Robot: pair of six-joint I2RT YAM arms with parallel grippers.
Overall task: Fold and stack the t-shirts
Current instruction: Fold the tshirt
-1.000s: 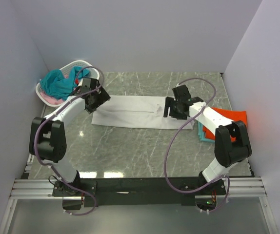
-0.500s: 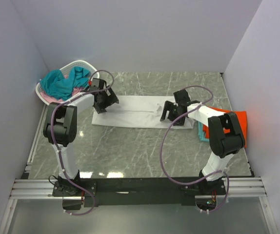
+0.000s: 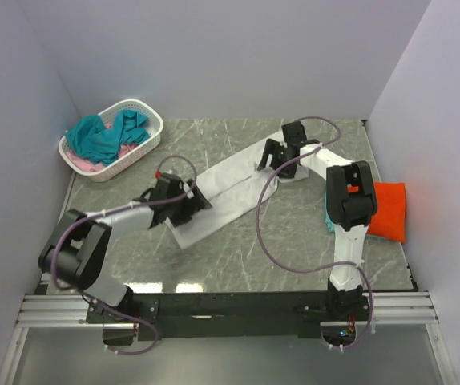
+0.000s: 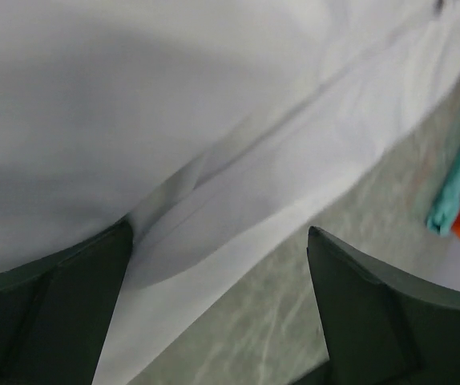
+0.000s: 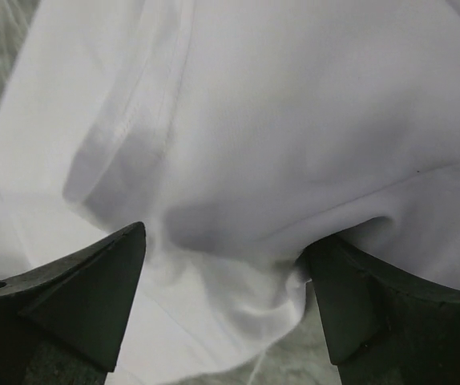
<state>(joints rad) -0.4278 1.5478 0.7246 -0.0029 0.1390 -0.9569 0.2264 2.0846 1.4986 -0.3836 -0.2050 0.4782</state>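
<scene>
- You have one finished pile: an orange-red t-shirt (image 3: 389, 210) lies folded at the right edge of the table (image 3: 238, 257), on top of a folded teal t-shirt (image 3: 329, 222) whose edge peeks out on its left side.
- The white t-shirt (image 3: 228, 183) is the one in hand. It lies flat on the table as a long narrow band, running diagonally from near the left-centre toward the far right.
- I judge it to be only part-folded: the sides look turned in, but it has not been doubled over lengthwise.
- Your left gripper (image 3: 188, 203) sits over the near-left end of that band. Its wrist view shows both fingers spread wide with white cloth under and between them, nothing pinched.
- Your right gripper (image 3: 272, 158) sits over the far-right end. Its fingers are also wide apart, with the cloth puckered up between them but not clamped.
- What is left for this shirt, as I read it: take hold of one end, fold it over the other, then carry it onto the pile at the right edge.
- Much more waits after that. The white basket (image 3: 131, 103) at the far-left corner holds crumpled teal t-shirts (image 3: 98, 138) and a pink t-shirt (image 3: 82, 163) beneath them, none folded.
- How many garments are in the basket, you cannot tell from above.
</scene>
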